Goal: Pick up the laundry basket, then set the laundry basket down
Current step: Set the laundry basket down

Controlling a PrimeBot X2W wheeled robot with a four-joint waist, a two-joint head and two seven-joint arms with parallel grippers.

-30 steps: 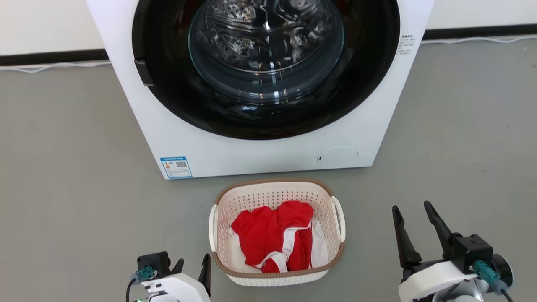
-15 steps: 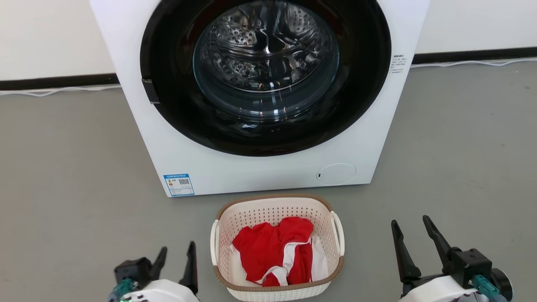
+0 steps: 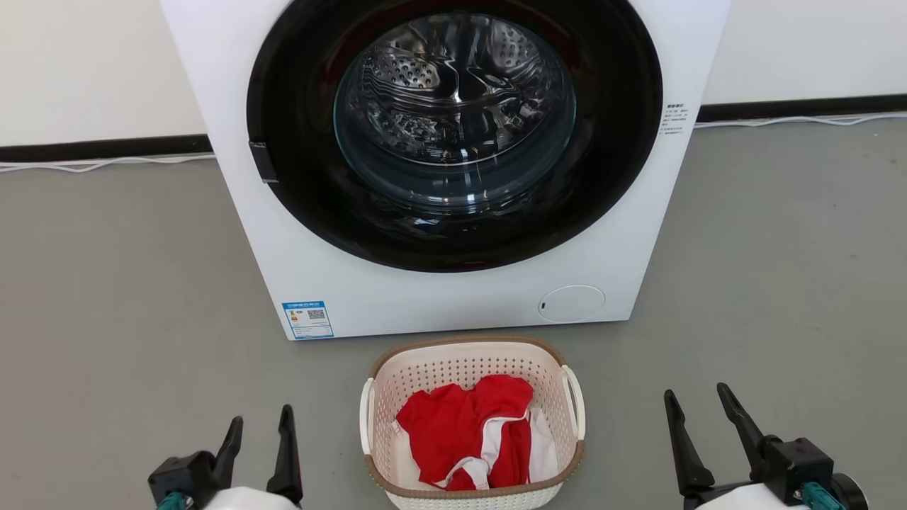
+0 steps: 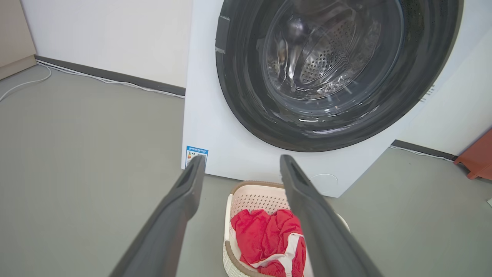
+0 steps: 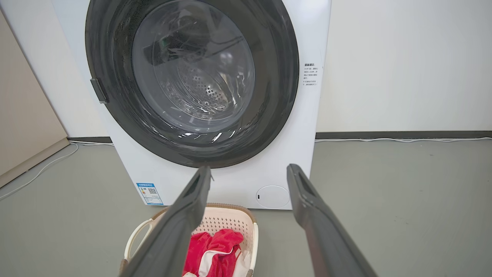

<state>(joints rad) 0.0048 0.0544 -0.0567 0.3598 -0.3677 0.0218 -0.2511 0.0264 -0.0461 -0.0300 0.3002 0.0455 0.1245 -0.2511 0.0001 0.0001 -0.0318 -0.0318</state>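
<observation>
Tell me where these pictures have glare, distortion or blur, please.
Head view: even light, glare streaks on the door glass of the washing machine; the laundry basket is sharp. Left wrist view: wide-angle distortion tilts the machine's edges; the left tool looks soft up close. Right wrist view: bright streaks low on the glass.

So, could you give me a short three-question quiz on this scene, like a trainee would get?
1. True or false: the left gripper and the right gripper are both shut on the small cream-white perforated plastic laundry basket.
2. What lies in the laundry basket? A) a crumpled red-and-white cloth B) blue towels C) nothing
3. Fill in: the laundry basket stands on the grey floor in front of the big white ___.
Key: 1 false, both are open and apart from it; 2 A; 3 washing machine.
</observation>
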